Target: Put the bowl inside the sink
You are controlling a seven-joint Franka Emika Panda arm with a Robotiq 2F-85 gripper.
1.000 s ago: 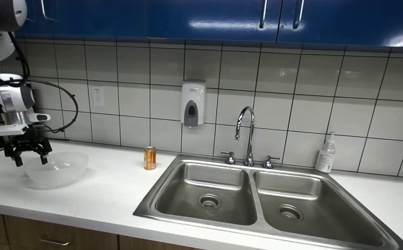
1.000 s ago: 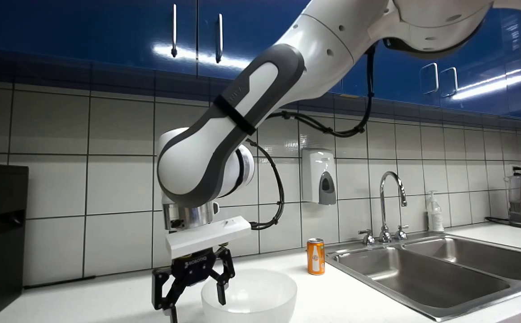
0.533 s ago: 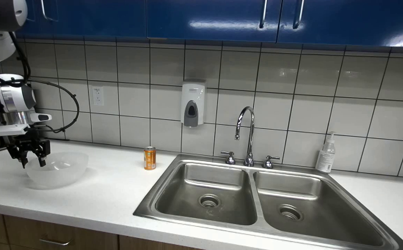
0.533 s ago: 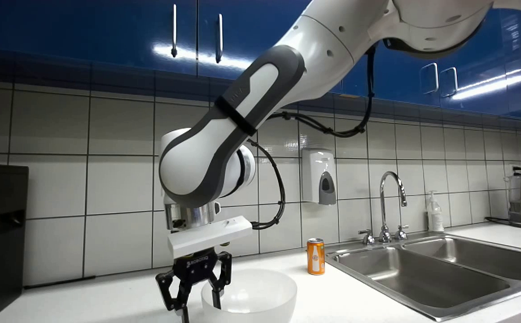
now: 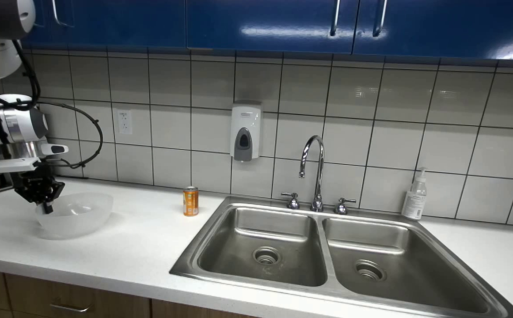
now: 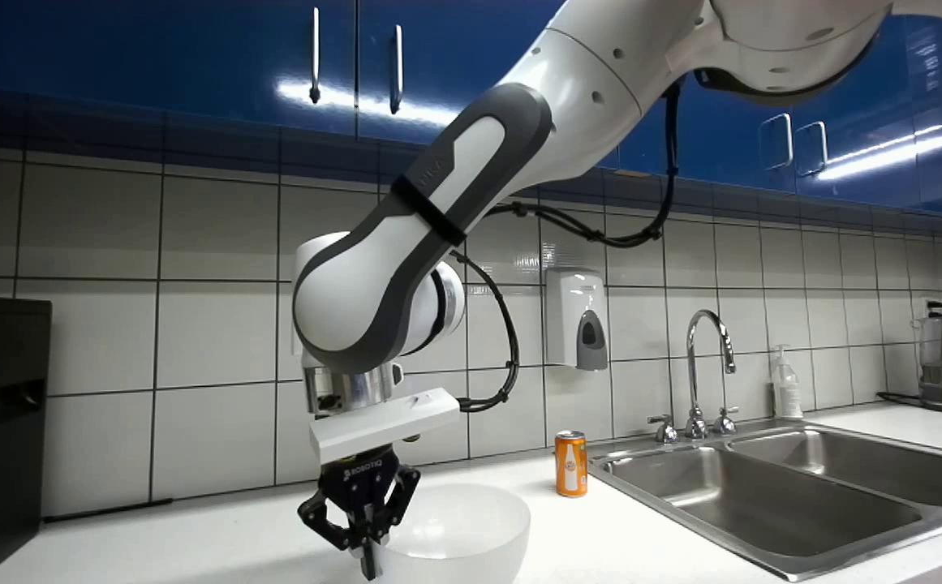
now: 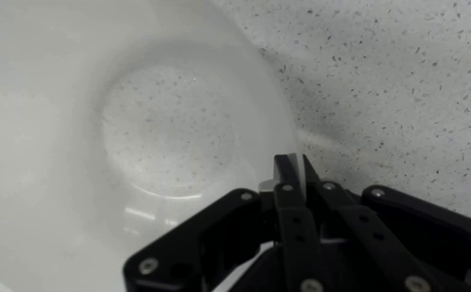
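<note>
Straddling its rim, the gripper (image 7: pixel 297 165) pinches the bowl (image 7: pixel 138 138).

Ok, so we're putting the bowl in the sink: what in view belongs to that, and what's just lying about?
For the job:
translucent bowl
gripper, closed on the bowl
double-basin steel sink

Just there:
orange drink can
pump bottle
wall-mounted soap dispenser
gooseneck faucet
</note>
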